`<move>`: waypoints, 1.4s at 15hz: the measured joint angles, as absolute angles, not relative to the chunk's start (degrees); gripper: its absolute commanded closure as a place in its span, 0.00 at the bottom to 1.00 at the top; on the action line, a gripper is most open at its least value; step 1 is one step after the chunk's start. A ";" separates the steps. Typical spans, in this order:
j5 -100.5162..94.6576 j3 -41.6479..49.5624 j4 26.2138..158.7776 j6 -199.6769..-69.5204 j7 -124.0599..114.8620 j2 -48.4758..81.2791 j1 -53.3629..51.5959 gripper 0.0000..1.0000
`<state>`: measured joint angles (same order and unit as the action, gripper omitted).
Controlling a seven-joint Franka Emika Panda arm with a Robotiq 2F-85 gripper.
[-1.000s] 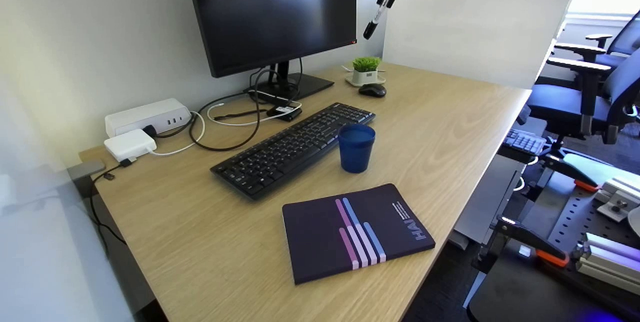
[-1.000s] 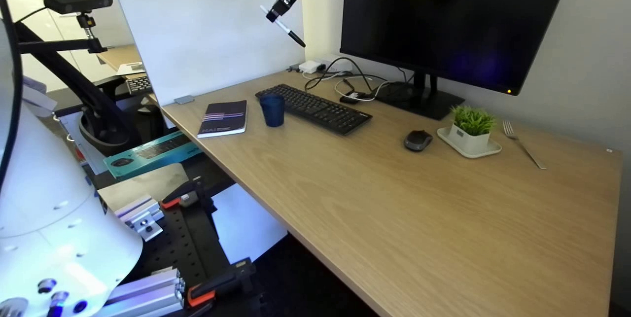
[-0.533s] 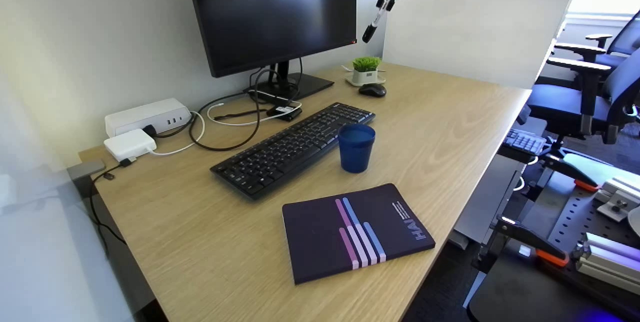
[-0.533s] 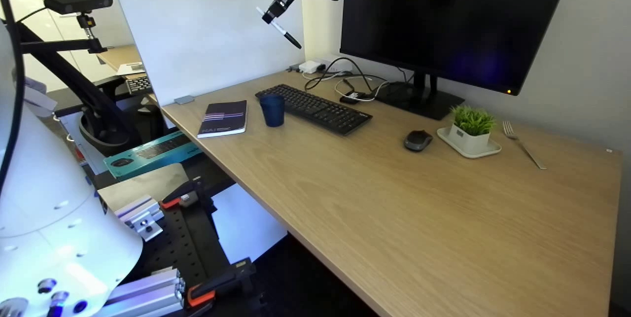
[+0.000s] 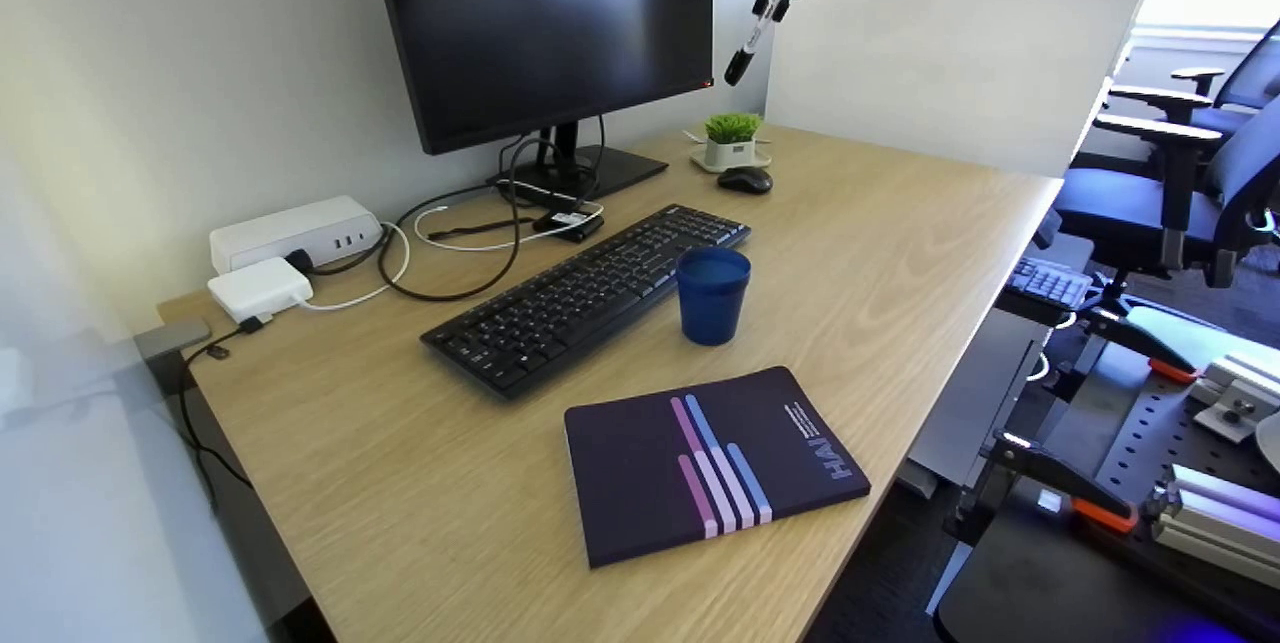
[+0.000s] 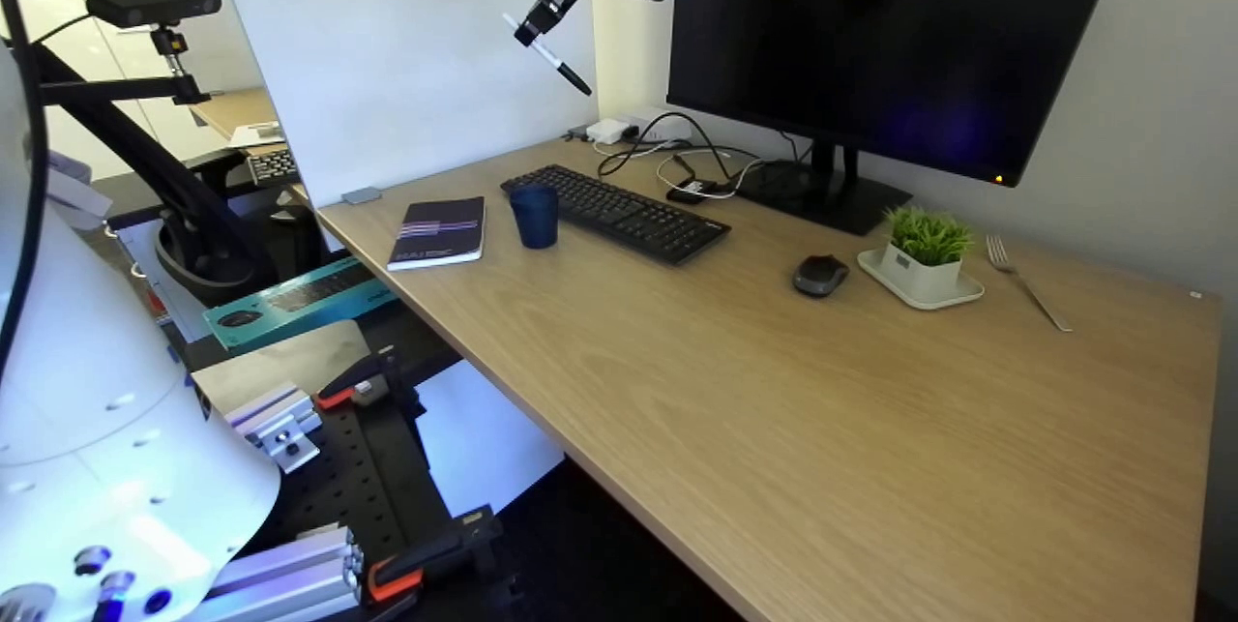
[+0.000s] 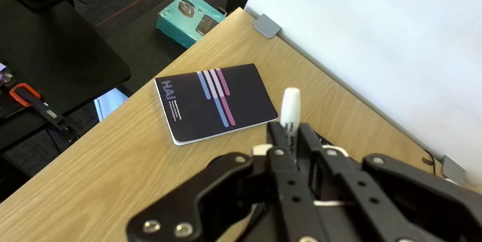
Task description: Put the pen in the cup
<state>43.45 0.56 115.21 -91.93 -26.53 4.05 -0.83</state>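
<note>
Wrist view: the gripper [image 7: 291, 129] is clamped on the pen [image 7: 290, 104], whose white end projects between and beyond its tips. In both exterior views the pen is held high above the tabletop [image 6: 793, 380] with its long axis aslant: the dark end is lowest and leans toward the edge behind the monitor [image 6: 870, 32]. The cup [image 5: 712, 301] stands upright, mouth up, toward the edge along the white panel [image 6: 406, 42], between the keyboard [image 5: 590, 303] and the notebook [image 5: 640, 473]; the latter lies by the corner that this edge forms with the edge facing the robot base [image 6: 121, 341]. Key relation: the cup lies below the gripper, though whether directly beneath cannot be told, and the line of the pen runs past the cup's mouth on the monitor side. The next move probably calls for turning the pen closer to vertical and bringing its dark end over the rim before lowering.
</note>
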 measured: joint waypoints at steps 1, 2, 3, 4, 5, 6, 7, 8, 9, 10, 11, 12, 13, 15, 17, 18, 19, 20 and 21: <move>43.45 0.56 115.21 -91.93 -26.53 4.05 -0.83 0.87; 43.45 0.56 115.21 -91.93 -26.53 4.05 -0.83 0.97; 43.45 0.56 115.21 -91.93 -26.53 4.05 -0.83 0.97; 43.45 0.55 115.26 -91.93 -26.53 4.06 -0.84 0.97; 43.45 0.51 115.38 -91.93 -26.53 4.09 -0.86 0.97; 43.49 0.38 115.60 -91.92 -26.53 4.12 -0.90 0.97; 43.58 0.21 115.84 -91.90 -26.49 4.18 -0.98 0.97; 43.88 0.07 116.10 -91.87 -26.41 4.25 -1.19 0.97; 44.33 -0.14 116.36 -91.83 -26.31 4.36 -1.41 0.97; 44.70 -0.36 116.52 -91.77 -26.25 4.50 -1.64 0.97; 45.12 -0.64 116.60 -91.60 -26.17 4.68 -1.84 0.97; 45.50 -0.93 116.67 -91.42 -26.04 4.84 -2.05 0.97; 45.88 -1.21 116.79 -91.14 -25.86 4.97 -2.24 0.97; 46.81 -1.57 117.21 -90.41 -25.43 5.09 -2.71 0.97; 47.67 -1.91 117.83 -89.59 -24.89 5.27 -3.03 0.97; 48.12 -2.08 118.20 -89.32 -24.53 5.48 -3.17 0.97; 48.57 -2.26 118.63 -89.12 -24.12 5.76 -3.29 0.97; 48.99 -2.42 119.02 -88.93 -23.71 6.15 -3.41 0.97; 49.30 -2.56 119.42 -88.81 -23.26 6.64 -3.50 0.97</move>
